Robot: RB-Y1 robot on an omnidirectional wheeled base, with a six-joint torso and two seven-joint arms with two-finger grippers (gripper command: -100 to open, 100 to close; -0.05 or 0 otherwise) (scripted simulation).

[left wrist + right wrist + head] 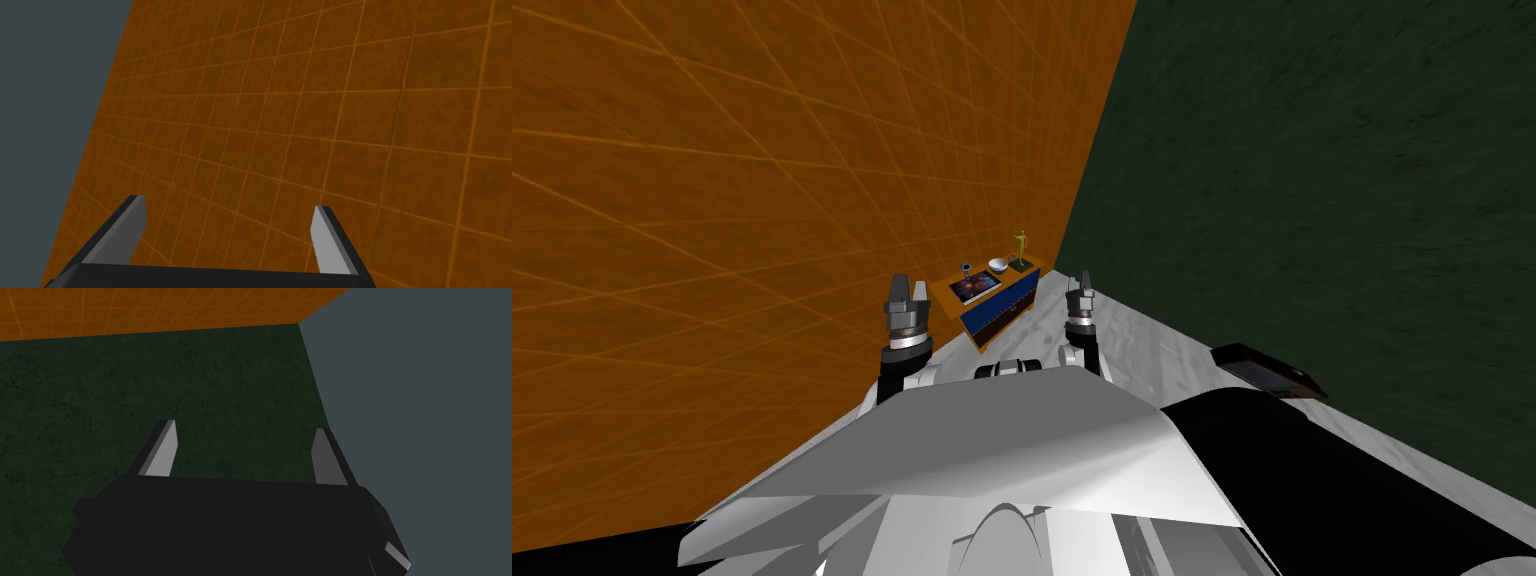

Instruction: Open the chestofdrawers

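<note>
The small orange-topped, blue-fronted chest of drawers point(999, 303) stands well ahead, seemingly closed. The left gripper point(227, 227) and right gripper point(245, 450) hover with fingers spread.

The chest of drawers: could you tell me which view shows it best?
The head view: the chest of drawers stands ahead against the orange wall. The left wrist faces that wall, the right a dark green wall.

A home room: orange tiled wall point(762, 200) left, green wall point(1312, 200) right, chest of drawers point(1002, 305) centre bearing bowl point(998, 265), statuette point(1022, 245).
</note>
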